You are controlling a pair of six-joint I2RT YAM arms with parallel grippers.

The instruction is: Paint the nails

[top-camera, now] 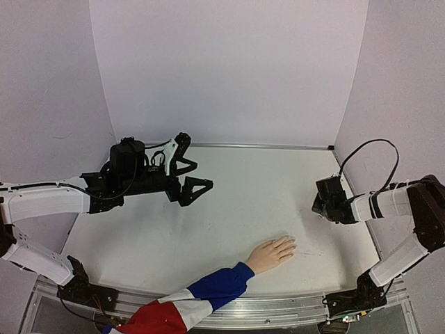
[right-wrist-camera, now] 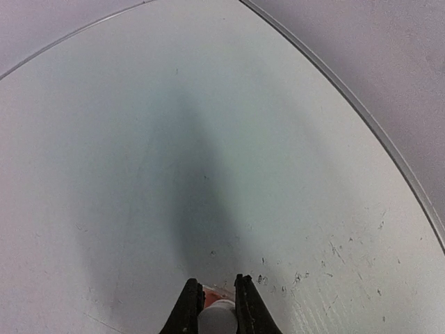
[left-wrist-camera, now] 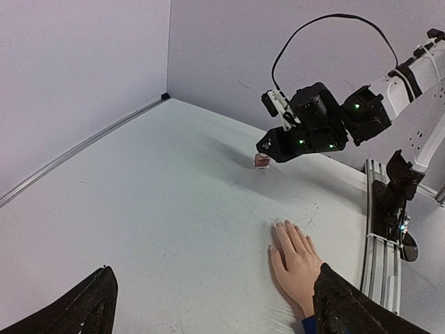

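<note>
The hand (top-camera: 271,255) is laid palm-down on the tabletop (top-camera: 243,195) near its front edge. Its long axis is run from the sleeve (top-camera: 201,296) toward far right, so the nails (top-camera: 290,243) are pointed rightward. The left gripper (top-camera: 200,169) is spread wide and nothing is held. The right gripper (right-wrist-camera: 216,292) is clenched on a white-capped bottle (right-wrist-camera: 215,319).

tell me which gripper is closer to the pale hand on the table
Right. The right gripper, shut on a small bottle, sits low just beyond the hand, to its right. The left gripper, open, is farther off, beyond the hand and to its left.
</note>
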